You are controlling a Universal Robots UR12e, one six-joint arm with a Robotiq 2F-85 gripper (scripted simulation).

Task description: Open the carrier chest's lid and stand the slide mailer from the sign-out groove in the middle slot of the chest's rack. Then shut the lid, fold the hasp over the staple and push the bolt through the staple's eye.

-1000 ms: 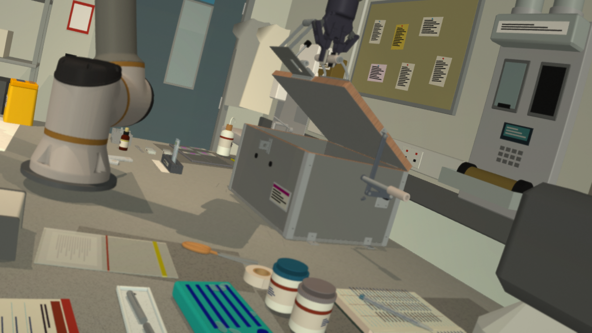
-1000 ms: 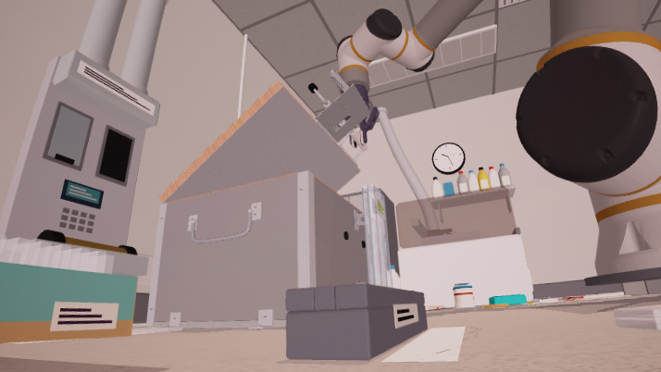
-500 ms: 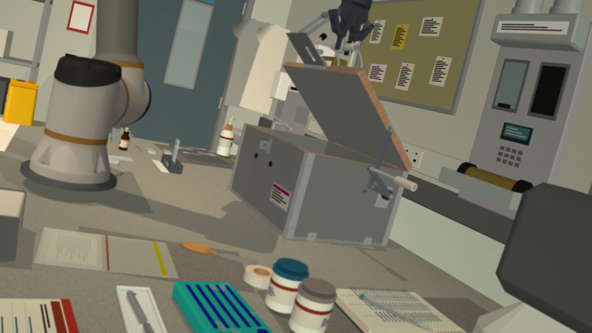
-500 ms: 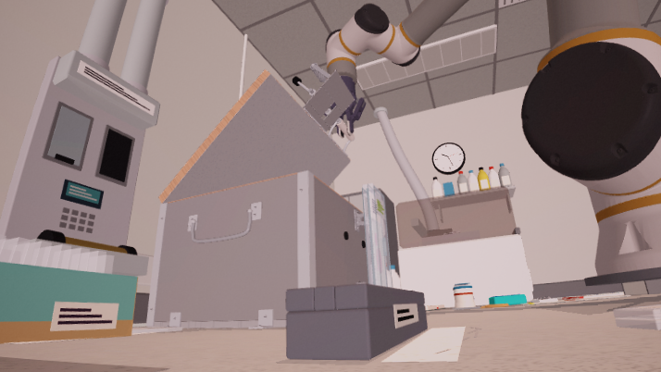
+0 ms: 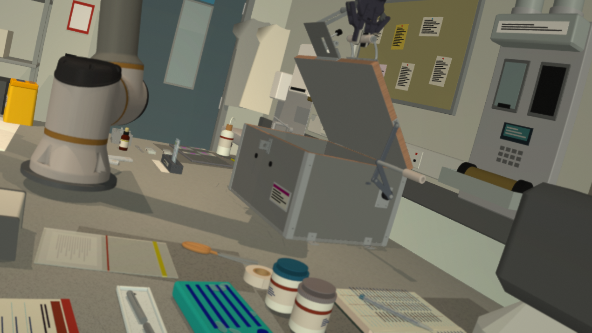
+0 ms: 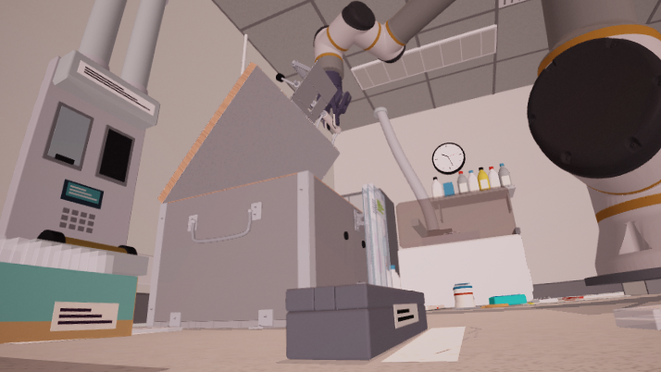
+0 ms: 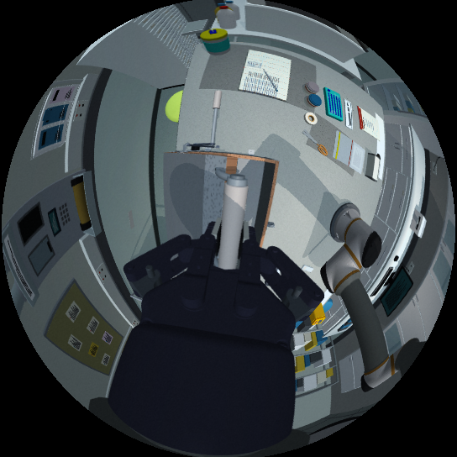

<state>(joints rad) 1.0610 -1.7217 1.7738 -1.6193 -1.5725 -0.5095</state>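
The carrier chest is a grey box on the bench. Its lid stands raised at a steep angle, hinged at the far side. A side stay props it. The hasp plate sticks up from the lid's free edge. The slide mailer stands upright in the groove of a small dark block, apart from the chest. My gripper is above the lid's free edge. It is closed on the lid's handle.
The chest's side crank handle juts toward the wall. An orange-handled tool, a tape roll, two jars and a teal tray lie on the near bench. The arm's base stands at the left.
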